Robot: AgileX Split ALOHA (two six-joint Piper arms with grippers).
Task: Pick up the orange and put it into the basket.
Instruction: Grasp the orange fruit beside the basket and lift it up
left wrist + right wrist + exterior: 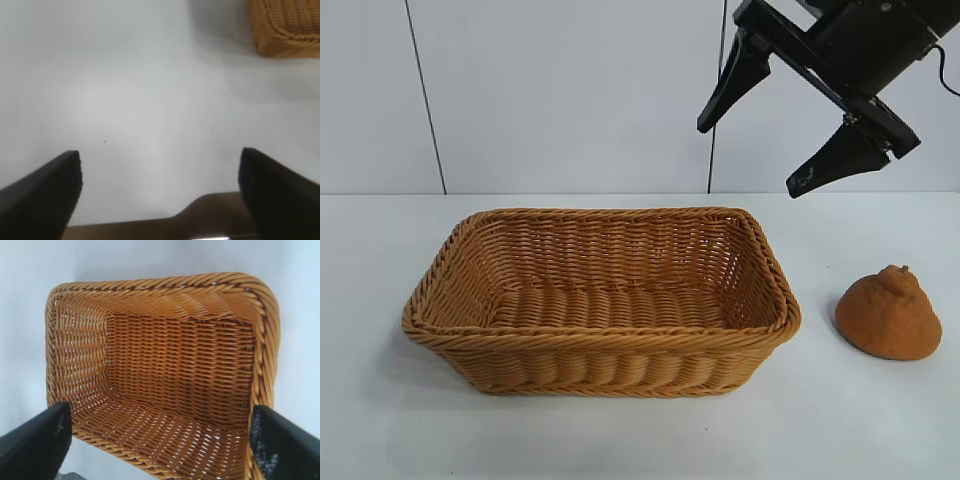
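Note:
The orange, dull orange-brown with a knobby stem bump, sits on the white table to the right of the basket. The basket is a large golden-tan wicker rectangle with nothing in it; its rim fills the right wrist view. My right gripper hangs open and empty high above the basket's right end, up and to the left of the orange. My left gripper is open and empty over bare table, with a corner of the basket far off. The left arm does not show in the exterior view.
The white table runs all round the basket. A pale panelled wall stands behind it. A brown edge strip shows beyond the table in the left wrist view.

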